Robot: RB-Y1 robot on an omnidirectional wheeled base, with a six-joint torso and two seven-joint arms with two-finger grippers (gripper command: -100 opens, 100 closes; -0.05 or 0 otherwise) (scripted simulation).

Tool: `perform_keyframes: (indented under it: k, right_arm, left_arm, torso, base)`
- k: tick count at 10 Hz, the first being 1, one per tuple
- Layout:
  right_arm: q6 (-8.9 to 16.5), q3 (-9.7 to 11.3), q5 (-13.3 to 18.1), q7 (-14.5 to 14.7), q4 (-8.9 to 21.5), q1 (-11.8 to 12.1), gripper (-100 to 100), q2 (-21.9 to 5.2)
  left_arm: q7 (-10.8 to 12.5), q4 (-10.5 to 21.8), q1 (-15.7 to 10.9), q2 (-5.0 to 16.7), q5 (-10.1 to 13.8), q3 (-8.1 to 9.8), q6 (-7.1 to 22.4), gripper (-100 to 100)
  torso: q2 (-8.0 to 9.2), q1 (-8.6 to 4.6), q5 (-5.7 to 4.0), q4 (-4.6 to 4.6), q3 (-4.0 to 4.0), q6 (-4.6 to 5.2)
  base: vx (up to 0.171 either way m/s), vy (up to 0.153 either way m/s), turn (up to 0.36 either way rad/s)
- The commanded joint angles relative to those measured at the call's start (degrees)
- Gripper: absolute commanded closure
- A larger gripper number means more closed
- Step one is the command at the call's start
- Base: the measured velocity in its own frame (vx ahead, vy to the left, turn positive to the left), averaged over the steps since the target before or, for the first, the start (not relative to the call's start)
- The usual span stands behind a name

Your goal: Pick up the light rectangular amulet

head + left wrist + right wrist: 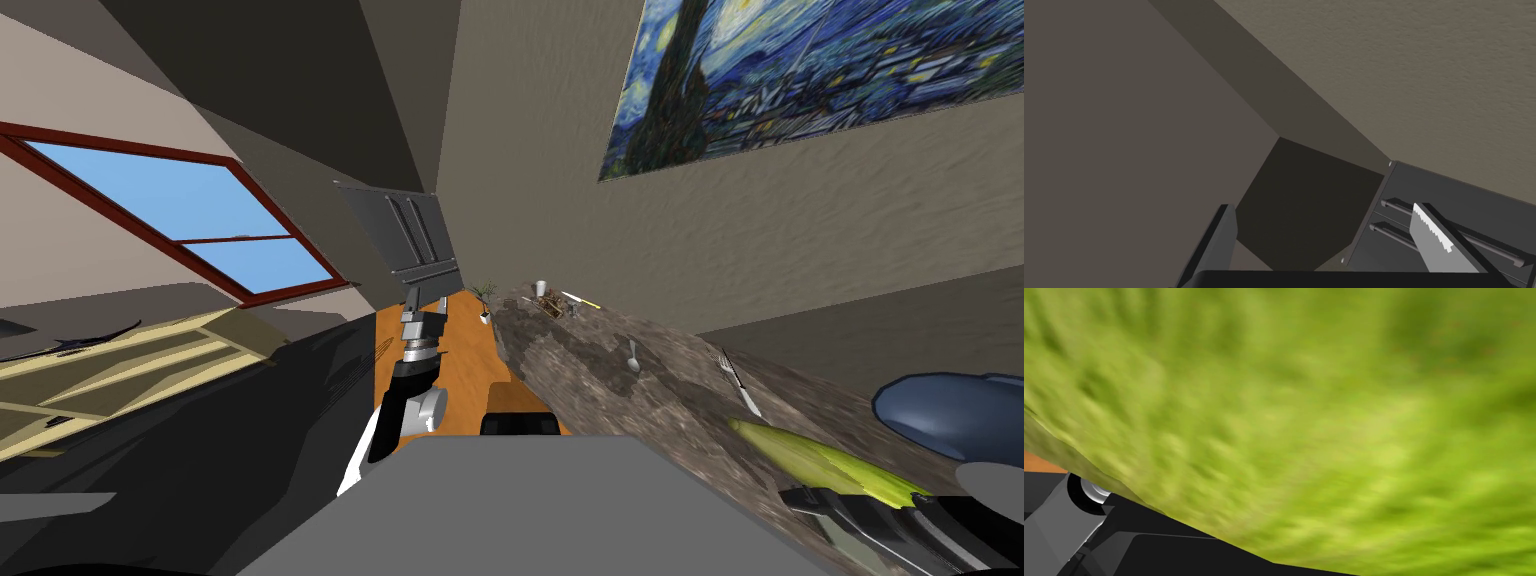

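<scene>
Left pincer (1320, 206) — agape — up high.

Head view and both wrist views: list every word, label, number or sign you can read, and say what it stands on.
None can be read.
The painting on the wall is a swirling night sky with no legible text.
The small clutter on the mottled counter is too small to tell.
The green surface bears none.

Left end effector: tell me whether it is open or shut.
Open: the left end effector holds its two fingers wide apart in the wrist view, with nothing between them.
</scene>
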Motion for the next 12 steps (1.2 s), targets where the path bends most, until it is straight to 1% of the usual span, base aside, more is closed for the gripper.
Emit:
perform_keyframes:
  k: [1,2,6,7,8,9,12]
  right_arm:
    - [-0.8,0.0,0.1,2.3,2.9,-1.0,-100,-0.4]
    - [-0.8,0.0,0.1,2.3,3.4,-1.0,-100,-0.4]
    - [-2.8,-0.3,0.3,8.2,10.8,-3.0,-100,-0.8]
    - [-2.8,-0.3,0.3,8.2,11.3,-3.0,-100,-0.8]
    - [-2.8,-0.4,0.3,7.8,10.6,-2.8,-100,-0.8]
    - [-2.8,-0.4,0.3,7.9,10.6,-2.8,100,-0.8]
    - [-2.8,-0.4,0.3,7.9,10.6,-2.8,100,-0.8]
  left_arm:
    - [0.0,0.0,0.0,0.0,0.0,0.0,0.0,0]
    - [0.0,0.0,0.0,0.0,0.0,0.0,0.0,0]
    - [0.0,0.0,0.0,0.0,0.0,0.0,0.0,0]
    - [0.0,0.0,0.0,0.0,0.0,0.0,0.0,0]
    - [0.0,0.0,0.0,0.0,0.0,0.0,0.0,0]
    - [0.0,0.0,0.0,0.0,0.0,0.0,0.0,0]
    - [0.0,0.0,0.0,0.0,0.0,0.0,0.0,0]
  torso:
    - [0.0,0.0,0.0,0.0,0.0,0.0]
    - [0.0,0.0,0.0,0.0,0.0,0.0]
    - [0.0,0.03,0.01,0.0,0.0,0.0]
    - [-0.02,0.05,-0.06,0.0,-0.01,-0.02]
    - [-0.01,0.0,-0.13,-0.01,-0.01,-0.02]
    - [0.02,-0.08,-0.15,0.0,0.01,-0.02]
    - [0.05,-0.14,-0.18,0.01,0.02,-0.03]
  base:
    - [0.02,0.029,0.018]
    - [0.014,0.022,0.006]
    - [0.021,0.034,0.016]
    - [0.019,0.033,0.005]
    - [0.007,0.012,-0.001]
    - [0.0,0.0,0.0]
    - [0.0,0.0,0.0]
